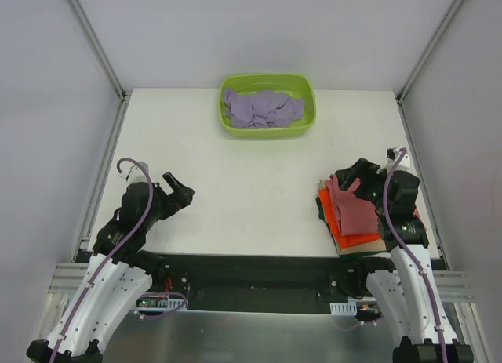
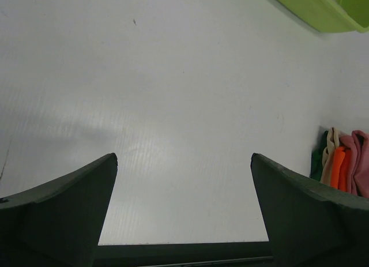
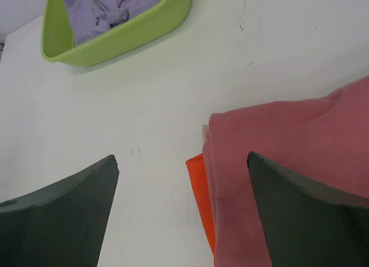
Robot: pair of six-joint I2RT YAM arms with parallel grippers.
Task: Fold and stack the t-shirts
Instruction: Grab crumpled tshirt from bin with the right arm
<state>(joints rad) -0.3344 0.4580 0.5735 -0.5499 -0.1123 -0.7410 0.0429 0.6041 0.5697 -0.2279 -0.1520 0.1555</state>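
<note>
A crumpled lilac t-shirt (image 1: pixel 263 110) lies in the lime-green tub (image 1: pixel 267 78) at the back centre. On the right sits a stack of folded t-shirts: a rose-red one (image 1: pixel 353 208) on top, an orange one (image 1: pixel 351 236) under it, and a dark edge (image 1: pixel 323 210) on the left side. My right gripper (image 1: pixel 351 177) hovers open over the stack's far left corner. In the right wrist view its gap (image 3: pixel 181 163) spans bare table, the orange edge (image 3: pixel 202 192) and the rose-red shirt (image 3: pixel 300 146). My left gripper (image 1: pixel 182 192) is open and empty over bare table (image 2: pixel 184 163).
The white table (image 1: pixel 251 190) is framed by metal rails at both sides and a black strip at the near edge. In the left wrist view the tub's corner (image 2: pixel 311 10) shows top right and the stack's edge (image 2: pixel 346 166) at far right.
</note>
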